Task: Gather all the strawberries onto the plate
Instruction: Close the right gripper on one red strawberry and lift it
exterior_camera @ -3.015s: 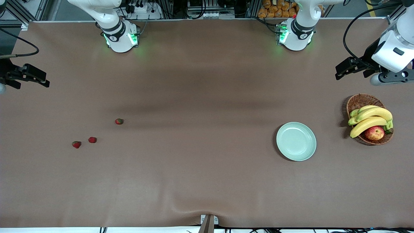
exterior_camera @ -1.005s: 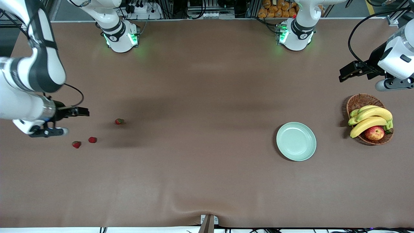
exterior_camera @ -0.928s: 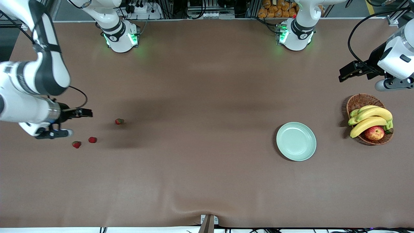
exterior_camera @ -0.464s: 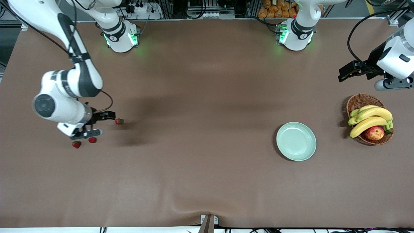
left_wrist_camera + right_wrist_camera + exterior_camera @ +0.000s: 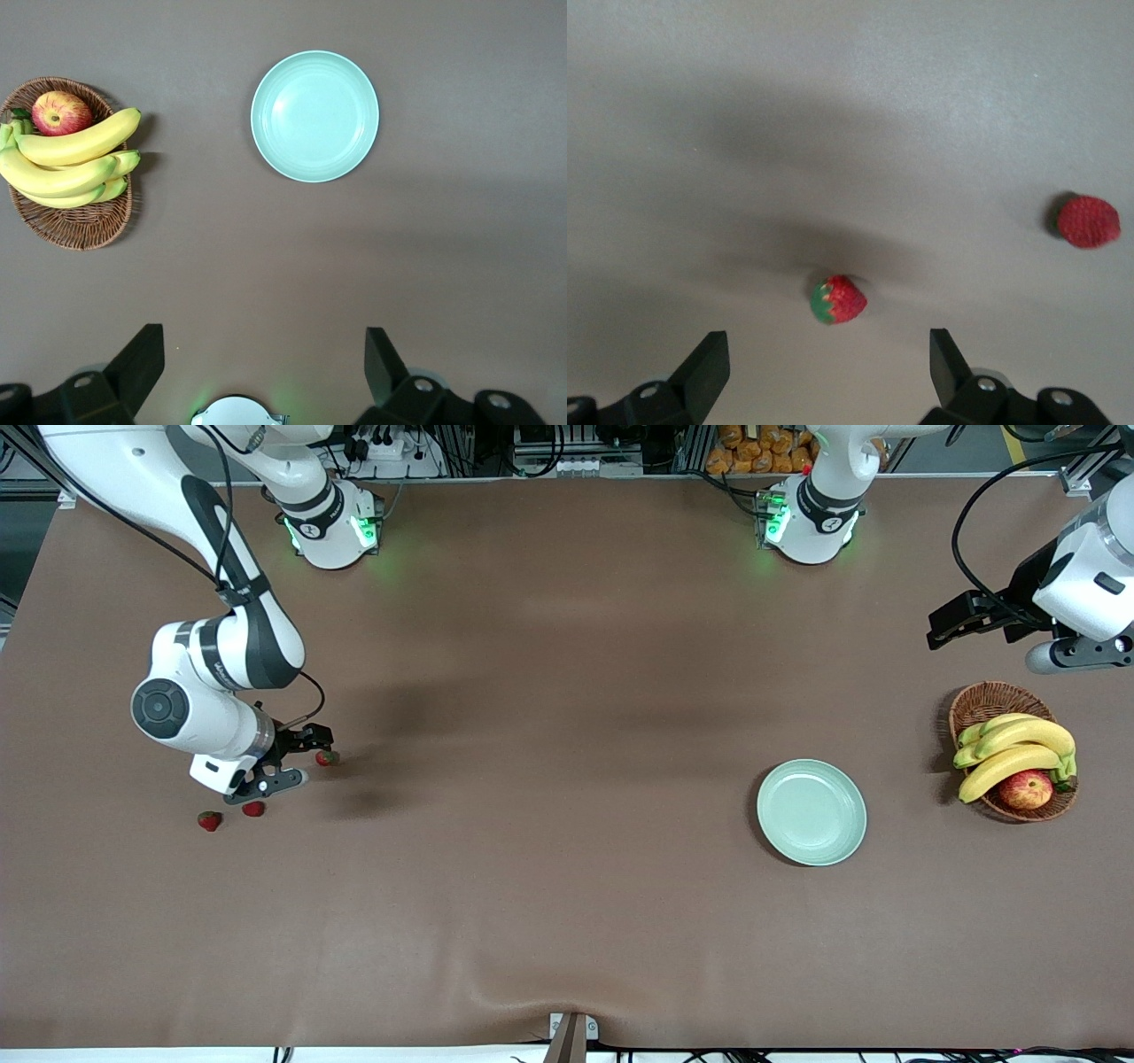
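Observation:
Three strawberries lie toward the right arm's end of the table: one strawberry (image 5: pixel 327 758) (image 5: pixel 837 299) apart from the others, a second strawberry (image 5: pixel 254 809) (image 5: pixel 1088 221) nearer the front camera, and a third strawberry (image 5: pixel 210 820) beside it. My right gripper (image 5: pixel 317 737) (image 5: pixel 828 367) hangs open just over the lone berry, which sits slightly ahead of the gap between its fingers, untouched. The mint-green plate (image 5: pixel 811 812) (image 5: pixel 314 115) has nothing on it and lies toward the left arm's end. My left gripper (image 5: pixel 941 624) (image 5: pixel 261 363) waits open and holds nothing, high above the table beside the basket.
A wicker basket (image 5: pixel 983 701) (image 5: pixel 75 230) with bananas (image 5: pixel 1014 751) and an apple (image 5: pixel 1026 789) stands beside the plate, at the left arm's end. Brown cloth covers the table, with a fold at the front edge (image 5: pixel 567 1001).
My right arm has swung in from the table's end and lowered its open gripper to the lone strawberry. The left arm, strawberries and plate have not moved.

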Controlling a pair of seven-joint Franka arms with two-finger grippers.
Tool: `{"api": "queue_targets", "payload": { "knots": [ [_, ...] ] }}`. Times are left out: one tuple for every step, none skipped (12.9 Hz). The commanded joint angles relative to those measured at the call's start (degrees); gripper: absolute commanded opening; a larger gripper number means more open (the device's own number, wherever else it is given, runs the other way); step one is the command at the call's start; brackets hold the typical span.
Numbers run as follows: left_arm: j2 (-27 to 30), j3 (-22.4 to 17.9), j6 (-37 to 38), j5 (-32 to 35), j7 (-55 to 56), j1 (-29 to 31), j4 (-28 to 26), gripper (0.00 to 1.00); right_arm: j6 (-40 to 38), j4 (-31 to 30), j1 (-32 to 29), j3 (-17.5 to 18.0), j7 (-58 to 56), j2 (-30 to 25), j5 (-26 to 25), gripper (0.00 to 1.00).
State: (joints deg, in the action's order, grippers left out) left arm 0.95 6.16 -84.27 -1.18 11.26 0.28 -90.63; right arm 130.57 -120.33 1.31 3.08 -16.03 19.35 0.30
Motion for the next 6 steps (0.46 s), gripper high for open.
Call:
{"api": "queue_targets", "payload": {
  "knots": [
    [-0.24, 0.17, 0.95, 0.66, -0.97, 0.16, 1.16, 1.0, 3.11, -0.52, -1.22, 0.26, -5.67, 2.7, -0.74, 1.0],
    [-0.24, 0.17, 0.86, 0.66, -0.97, 0.16, 1.16, 1.0, 3.72, -0.61, -1.05, 0.26, -5.77, 3.32, -0.82, 1.0],
    [-0.24, 0.26, 0.86, 0.66, -0.97, 0.16, 1.16, 1.0, 4.6, -0.61, -0.61, 0.26, -5.86, 3.93, -1.43, 1.0],
    [-0.24, 0.26, 0.95, 0.66, -0.97, 0.16, 1.16, 1.0, 5.39, -0.95, -0.61, 0.26, -5.86, 4.55, -1.79, 1.0],
    [-0.24, 0.26, 0.86, 0.66, -0.97, 0.16, 1.16, 1.0, 6.27, -1.48, -0.69, 0.26, -5.86, 4.81, -1.97, 1.0],
    [-0.24, 0.26, 0.86, 0.66, -0.97, 0.16, 1.16, 1.0, 6.89, -2.18, -0.69, 0.26, -5.77, 5.08, -1.97, 1.0]
  ]
}}
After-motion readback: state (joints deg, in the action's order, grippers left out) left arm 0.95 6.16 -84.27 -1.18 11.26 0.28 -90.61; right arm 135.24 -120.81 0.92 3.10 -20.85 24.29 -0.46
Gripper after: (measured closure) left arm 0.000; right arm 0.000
